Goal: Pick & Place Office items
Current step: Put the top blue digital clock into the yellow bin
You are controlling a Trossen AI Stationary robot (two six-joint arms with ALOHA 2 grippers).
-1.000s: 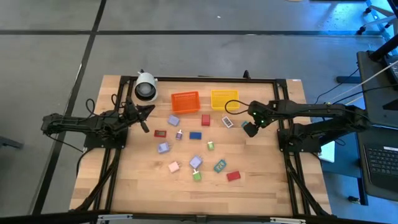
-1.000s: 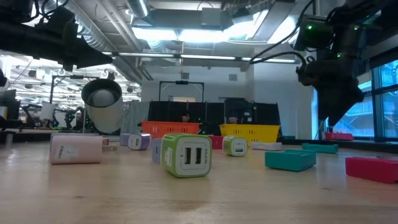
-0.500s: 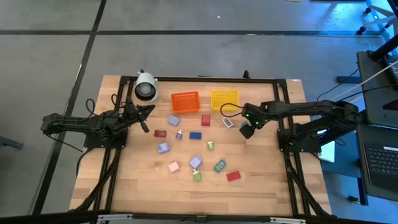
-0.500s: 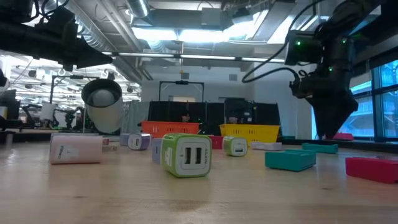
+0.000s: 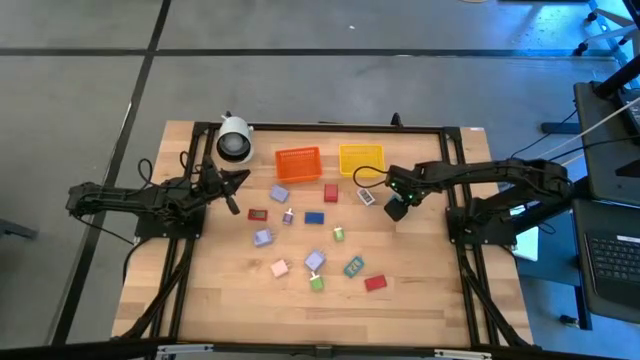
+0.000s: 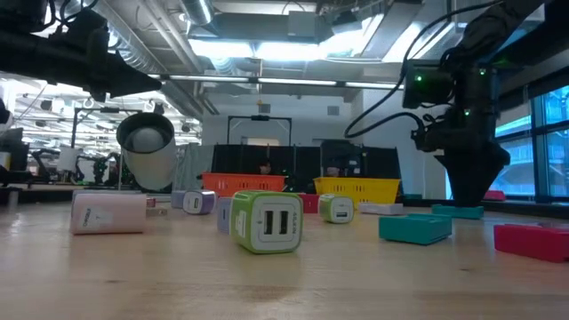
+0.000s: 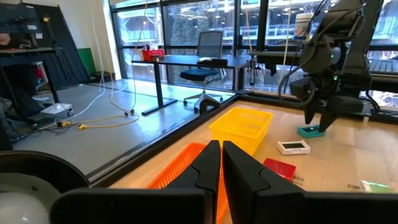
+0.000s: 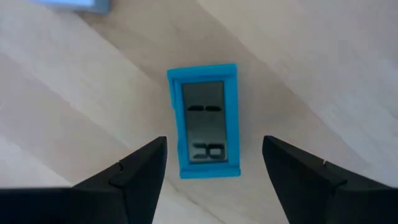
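The office items are small blocks scattered over the wooden table. My right gripper [image 8: 214, 149] is open and points down just above a blue block with a dark display [image 8: 204, 118]. That block lies flat on the table right of the centre [image 7: 310, 130], one finger standing on either side of it without touching. A white block [image 5: 366, 197] and a red one [image 5: 331, 193] lie beside it. My left gripper [image 7: 221, 165] is shut and level, holding nothing, at the table's left [image 5: 228, 190].
An orange mesh bin [image 5: 298, 163] and a yellow mesh bin [image 5: 361, 159] stand at the far edge, and a white cylinder [image 5: 234, 140] stands far left. More blocks lie mid-table and nearer: blue [image 5: 314, 217], pink [image 5: 280, 267], green [image 5: 317, 284], teal [image 5: 353, 266], red [image 5: 375, 283].
My right gripper has come down toward the blue block and drifted a little toward the table's left, tipping to point straight down. Its fingers have stayed open. No block has moved.
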